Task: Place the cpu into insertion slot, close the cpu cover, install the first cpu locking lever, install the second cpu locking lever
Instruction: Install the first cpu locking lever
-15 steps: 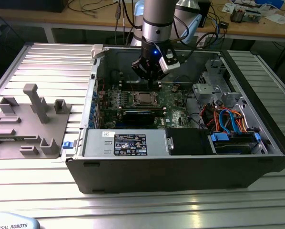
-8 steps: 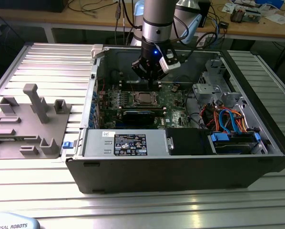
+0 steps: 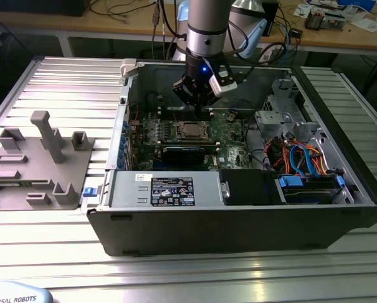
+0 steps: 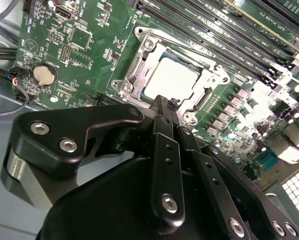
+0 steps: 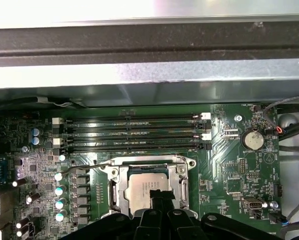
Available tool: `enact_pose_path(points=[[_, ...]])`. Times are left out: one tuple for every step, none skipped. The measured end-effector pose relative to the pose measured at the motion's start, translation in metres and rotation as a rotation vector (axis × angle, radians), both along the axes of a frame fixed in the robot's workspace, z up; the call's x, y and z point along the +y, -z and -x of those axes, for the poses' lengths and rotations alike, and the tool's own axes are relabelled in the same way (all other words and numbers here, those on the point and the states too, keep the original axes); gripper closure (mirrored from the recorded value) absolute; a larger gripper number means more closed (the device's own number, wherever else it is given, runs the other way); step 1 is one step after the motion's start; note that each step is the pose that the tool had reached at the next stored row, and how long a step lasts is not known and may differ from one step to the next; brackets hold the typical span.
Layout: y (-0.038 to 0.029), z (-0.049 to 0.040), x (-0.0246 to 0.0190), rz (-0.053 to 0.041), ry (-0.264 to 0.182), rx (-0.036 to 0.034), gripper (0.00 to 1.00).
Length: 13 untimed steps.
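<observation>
Pincer (image 4: 162, 107) hovers over cpu (image 4: 173, 76), its cpu cover (image 4: 139, 75) down.

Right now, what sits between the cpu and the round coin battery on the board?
In the first wrist view, the cpu cover frame edge, then bare green board with small chips, lies between the cpu and the coin battery.
</observation>
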State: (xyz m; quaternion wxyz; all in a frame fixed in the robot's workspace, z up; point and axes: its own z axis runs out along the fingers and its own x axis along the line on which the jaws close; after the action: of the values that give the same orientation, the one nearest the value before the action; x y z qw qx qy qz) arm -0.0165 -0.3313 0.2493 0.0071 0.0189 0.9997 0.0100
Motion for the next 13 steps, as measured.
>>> enact_pose_path(points=[[0.0000, 0.0000, 0.0000, 0.0000, 0.000, -0.0001, 0.89], [-0.0001, 0.0002, 0.0000, -0.0001, 0.000, -0.0001, 0.89], [-0.0002, 0.0002, 0.0000, -0.0001, 0.000, 0.0000, 0.89], [-0.0004, 0.0002, 0.0000, -0.0001, 0.000, -0.0001, 0.89], [-0.0007, 0.0002, 0.0000, 0.0000, 0.000, 0.0000, 0.89], [-0.0010, 0.0002, 0.0000, 0.0001, 0.000, 0.0000, 0.89], [-0.0014, 0.0002, 0.0000, 0.0000, 0.000, 0.0000, 0.89], [-0.0018, 0.0002, 0.0000, 0.0000, 0.000, 0.0000, 0.89], [-0.0021, 0.0002, 0.0000, 0.0000, 0.000, 0.0000, 0.89], [-0.0023, 0.0002, 0.0000, -0.0001, 0.000, -0.0001, 0.89], [-0.0025, 0.0002, 0.0000, -0.0002, 0.000, -0.0001, 0.89], [-0.0030, 0.0002, 0.0000, 0.0001, 0.000, 0.0000, 0.89], [-0.0034, 0.0002, 0.0000, 0.0001, 0.000, 0.0001, 0.89]])
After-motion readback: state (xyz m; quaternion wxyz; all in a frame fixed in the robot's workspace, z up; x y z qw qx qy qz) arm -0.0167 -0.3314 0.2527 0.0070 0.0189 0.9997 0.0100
